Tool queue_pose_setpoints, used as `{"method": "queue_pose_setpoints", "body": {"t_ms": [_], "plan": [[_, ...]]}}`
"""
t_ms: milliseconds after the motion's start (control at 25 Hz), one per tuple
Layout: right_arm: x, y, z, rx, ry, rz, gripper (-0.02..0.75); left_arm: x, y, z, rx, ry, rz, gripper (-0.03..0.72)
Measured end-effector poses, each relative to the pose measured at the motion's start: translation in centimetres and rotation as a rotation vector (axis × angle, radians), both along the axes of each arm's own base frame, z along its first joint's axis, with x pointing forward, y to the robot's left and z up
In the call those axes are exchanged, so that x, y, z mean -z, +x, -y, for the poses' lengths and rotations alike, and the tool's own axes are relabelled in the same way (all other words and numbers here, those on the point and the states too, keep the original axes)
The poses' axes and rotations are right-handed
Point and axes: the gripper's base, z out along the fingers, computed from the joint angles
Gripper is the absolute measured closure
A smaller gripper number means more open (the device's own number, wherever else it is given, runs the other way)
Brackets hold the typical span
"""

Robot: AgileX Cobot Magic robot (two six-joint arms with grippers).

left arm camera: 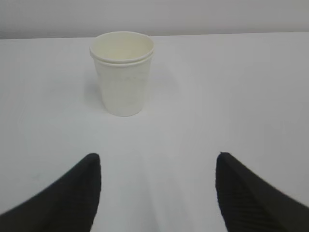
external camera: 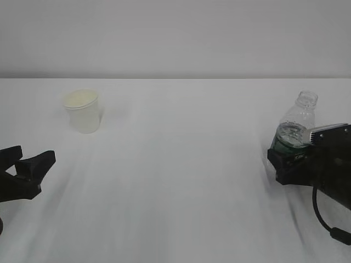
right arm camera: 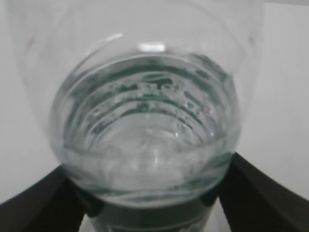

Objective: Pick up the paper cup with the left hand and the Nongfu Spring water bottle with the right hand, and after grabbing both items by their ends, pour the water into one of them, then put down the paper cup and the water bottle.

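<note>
Backdrop: pale grey wall behind a white bench (external camera: pixel 181 181).
Cup (external camera: pixel 83 110): upright on the bench, off-white, rolled rim with a ridge just below; stands ahead of the left claw, well apart from it, slightly left of the midline between the fingers in the left wrist view.
Cup contents: inside looks pale; cannot tell if anything is in it.
Left claw (external camera: pixel 30 164): jaws spread wide, nothing between them; low over the bench, pointing toward the cup.
Left fingers (left arm camera: pixel 72 193): two dark ribbed tips at the bottom of the left wrist view, bare bench between them.
Bottle (external camera: pixel 296 129): upright, clear ribbed plastic, dark green band low down, open threaded neck, no cap; sits between the right claw's fingers.
Right claw (external camera: pixel 285 159): jaws set wide, one finger on each side of the bottle's green band; whether they press it cannot be told.
Water (right arm camera: pixel 149 145): clear, filling the lower part of the bottle, surface about halfway up.
</note>
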Motion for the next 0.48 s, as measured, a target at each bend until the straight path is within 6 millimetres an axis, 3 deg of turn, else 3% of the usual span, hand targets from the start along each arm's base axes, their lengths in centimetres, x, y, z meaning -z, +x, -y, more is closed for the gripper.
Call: {"method": "queue_pose_setpoints", "body": {"t_ms": [480], "plan": [[-0.46,1.11,-0.04,-0.004,0.0,0.039,0.143,0.0,0.0,0.0,0.0,0.0,0.0,0.152]]}}
